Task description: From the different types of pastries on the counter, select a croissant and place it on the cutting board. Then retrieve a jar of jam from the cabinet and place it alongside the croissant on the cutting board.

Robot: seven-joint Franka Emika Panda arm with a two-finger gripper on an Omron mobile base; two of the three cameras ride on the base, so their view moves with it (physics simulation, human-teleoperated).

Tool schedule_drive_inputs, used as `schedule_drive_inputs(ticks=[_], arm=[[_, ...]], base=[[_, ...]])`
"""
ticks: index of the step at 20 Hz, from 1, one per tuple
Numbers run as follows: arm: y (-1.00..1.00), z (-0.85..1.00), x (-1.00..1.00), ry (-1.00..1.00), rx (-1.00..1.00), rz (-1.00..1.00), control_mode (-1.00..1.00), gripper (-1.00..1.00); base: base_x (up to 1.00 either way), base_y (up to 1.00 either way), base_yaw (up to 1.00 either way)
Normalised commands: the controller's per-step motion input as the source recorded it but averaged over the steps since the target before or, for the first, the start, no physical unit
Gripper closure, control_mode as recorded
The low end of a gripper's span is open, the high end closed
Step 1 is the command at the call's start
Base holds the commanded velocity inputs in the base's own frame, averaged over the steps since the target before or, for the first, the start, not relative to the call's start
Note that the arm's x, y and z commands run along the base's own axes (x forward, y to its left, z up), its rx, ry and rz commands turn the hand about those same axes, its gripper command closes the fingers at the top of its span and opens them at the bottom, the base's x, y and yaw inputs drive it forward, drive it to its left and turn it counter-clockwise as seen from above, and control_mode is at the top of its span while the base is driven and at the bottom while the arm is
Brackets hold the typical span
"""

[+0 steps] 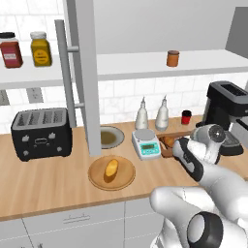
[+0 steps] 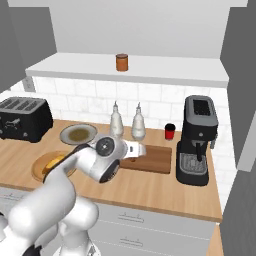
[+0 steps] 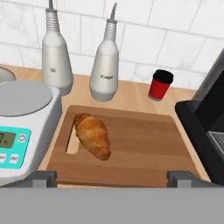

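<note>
Lying on the cutting board (image 3: 131,144) near its handle slot, croissant (image 3: 92,134) looks placed. Gripper (image 3: 111,177) spread wide, empty, above board's near edge. Jar of jam (image 1: 173,58) waits on cabinet (image 1: 145,65) shelf.

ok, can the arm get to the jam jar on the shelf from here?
Probably yes: the jar of jam stands alone on the open cabinet shelf, door swung aside, nothing before it. The tool is low over the cutting board, so it's a long lift.

Glossy croissant (image 3: 92,135), matt wooden cutting board (image 3: 140,148)
</note>
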Motion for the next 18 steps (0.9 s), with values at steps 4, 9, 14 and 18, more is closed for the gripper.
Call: schedule_drive_inputs(ticks=[4,9,14,18], arm=[[0.17,0.39,-0.05,-0.26,-0.14,-0.23,-1.00,-1.00],[0.03,0.37,-0.11,-0.28,-0.12,-0.24,-1.00,-1.00],[0.04,0.25,-0.04,-0.25,-0.09,-0.13,-1.00,-1.00],[0.00,0.21,-0.09,-0.19,-0.04,-0.02,-1.00,-1.00]], base=[[0.00,0.00,0.00],[0.00,0.00,0.00],[0.00,0.00,0.00],[0.00,0.00,0.00]])
